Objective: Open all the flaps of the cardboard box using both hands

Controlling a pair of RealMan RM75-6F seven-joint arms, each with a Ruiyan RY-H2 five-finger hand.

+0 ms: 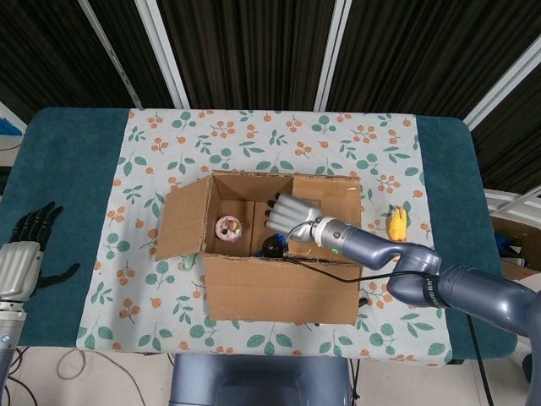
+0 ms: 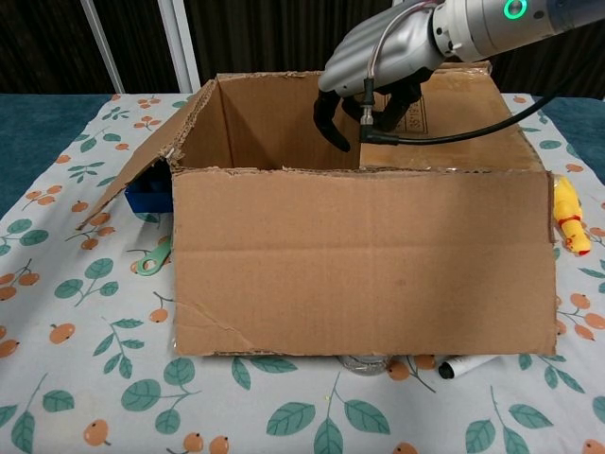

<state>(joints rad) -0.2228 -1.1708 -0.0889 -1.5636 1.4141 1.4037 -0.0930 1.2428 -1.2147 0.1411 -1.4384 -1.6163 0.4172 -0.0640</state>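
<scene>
1. The brown corrugated cardboard box [image 1: 275,245] sits near the middle of the floral-patterned tablecloth [image 1: 254,135], closer to the robot's edge of the table.
2. Its left flap [image 1: 182,218] is folded outward and slopes down toward the cloth; the near flap [image 2: 359,260] is folded outward and hangs down, as the chest view shows.
3. A right-hand flap [image 2: 440,118] bearing a printed stamp lies partly over the opening on the right side.
4. Inside the box lie a pink round doughnut-like object [image 1: 228,227] and a dark round object [image 1: 272,246]; what the dark one is cannot be told from the head view.
5. The right hand [image 1: 290,215] reaches down into the box opening beside the right flap, its dark fingers [image 2: 333,118] curled downward and slightly apart, gripping nothing visible.
6. The left hand [image 1: 24,254] hangs well apart from the box, over the table's left end, fingers spread and empty.
7. A yellow rubber toy [image 1: 396,223] lies on the cloth just right of the box, and a small blue container [image 2: 146,194] sits under the left flap.
</scene>
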